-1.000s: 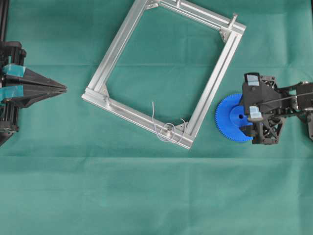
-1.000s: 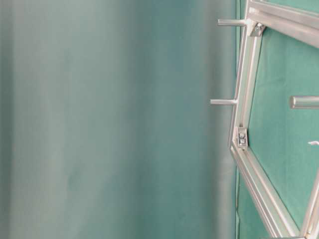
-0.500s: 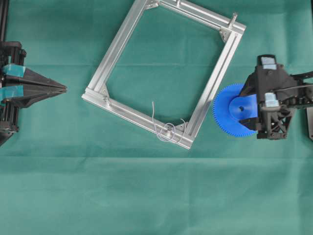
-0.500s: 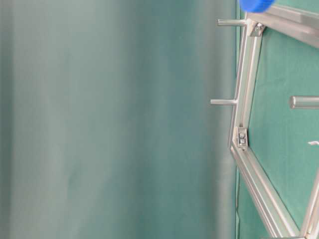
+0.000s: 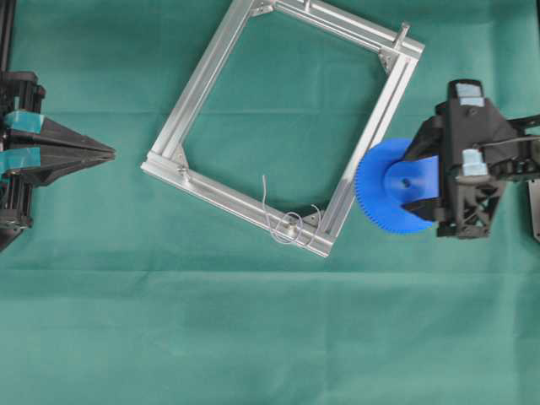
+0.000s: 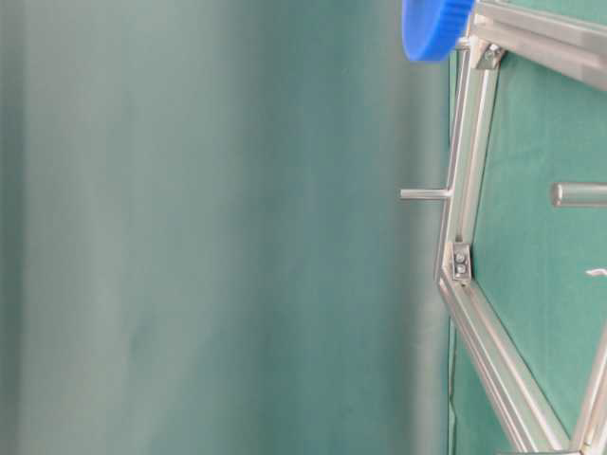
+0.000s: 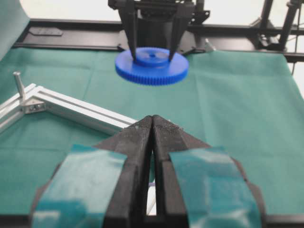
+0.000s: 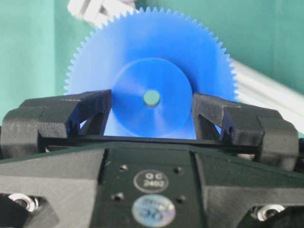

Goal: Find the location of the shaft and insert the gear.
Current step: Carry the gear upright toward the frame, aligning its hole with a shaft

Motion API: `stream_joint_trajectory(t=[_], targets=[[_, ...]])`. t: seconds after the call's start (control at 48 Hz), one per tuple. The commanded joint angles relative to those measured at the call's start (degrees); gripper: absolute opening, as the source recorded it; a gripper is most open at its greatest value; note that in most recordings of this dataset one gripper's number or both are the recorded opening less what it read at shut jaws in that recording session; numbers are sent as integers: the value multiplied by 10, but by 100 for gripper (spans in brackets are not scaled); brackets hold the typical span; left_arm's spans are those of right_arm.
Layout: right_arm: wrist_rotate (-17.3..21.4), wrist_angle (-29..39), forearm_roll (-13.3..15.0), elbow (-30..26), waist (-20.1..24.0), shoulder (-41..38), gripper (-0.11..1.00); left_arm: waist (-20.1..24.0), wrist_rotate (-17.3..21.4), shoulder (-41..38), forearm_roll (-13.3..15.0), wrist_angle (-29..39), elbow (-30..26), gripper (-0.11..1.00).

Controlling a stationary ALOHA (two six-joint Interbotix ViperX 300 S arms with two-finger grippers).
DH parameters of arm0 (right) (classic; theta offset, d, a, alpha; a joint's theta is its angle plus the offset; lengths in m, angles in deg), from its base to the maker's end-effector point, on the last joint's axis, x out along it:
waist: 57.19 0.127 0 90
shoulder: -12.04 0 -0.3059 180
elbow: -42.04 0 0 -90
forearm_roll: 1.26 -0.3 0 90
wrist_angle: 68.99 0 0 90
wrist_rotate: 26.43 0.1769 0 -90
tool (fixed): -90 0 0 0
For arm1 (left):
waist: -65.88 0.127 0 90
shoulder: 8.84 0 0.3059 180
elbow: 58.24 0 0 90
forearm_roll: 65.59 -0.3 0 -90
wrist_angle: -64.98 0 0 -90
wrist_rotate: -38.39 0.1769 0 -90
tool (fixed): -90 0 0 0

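You've got the blue gear (image 5: pixel 390 187) pinched by its raised hub, not by the teeth, and that looks like the smart way to carry it: the disc hangs flat and level in the left wrist view, and the centre hole (image 8: pixel 151 98) stays uncovered, so you can line it up over a pin. The right gripper (image 8: pixel 152 111) has one finger on each side of the hub, closed down against it, so it's partway open only because the hub fills the gap. Nothing else is in there.

In the overhead view the gear sits off the cloth with its rim overlapping the right-hand rail of the square aluminium frame (image 5: pixel 202 80). The shaft (image 5: pixel 291 224) you want is on the lower rail near the bottom corner, the pin with the thin pale wire (image 5: pixel 268 211) looped round it. That's well apart from the gear, down and to the left of it. Don't mix it up with the bare pin (image 5: pixel 404 32) at the top right corner.

The left gripper (image 5: pixel 108 153) is parked at the left edge of the green cloth (image 5: pixel 270 337), fingers pressed together on nothing, well clear of the frame.

My guess is you're mid-carry, insertion not started yet.
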Motion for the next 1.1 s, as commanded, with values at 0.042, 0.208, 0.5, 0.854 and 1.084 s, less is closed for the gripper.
stream_joint_trajectory(t=[0.042, 0.208, 0.5, 0.854, 1.084], targets=[[1, -13, -4, -49, 21, -34, 69, 2, -2, -4, 1, -4, -15, 1], [0, -11, -2, -106, 38, -98, 69, 2, -2, -4, 1, -3, -14, 1], [-1, 11, 14, -200, 38, -178, 69, 2, -2, -5, 1, 1, -14, 1], [0, 19, 24, -242, 38, -228, 69, 2, -2, -5, 1, 16, -14, 1], [1, 18, 18, -242, 41, -264, 69, 2, -2, -5, 2, 18, -14, 1]])
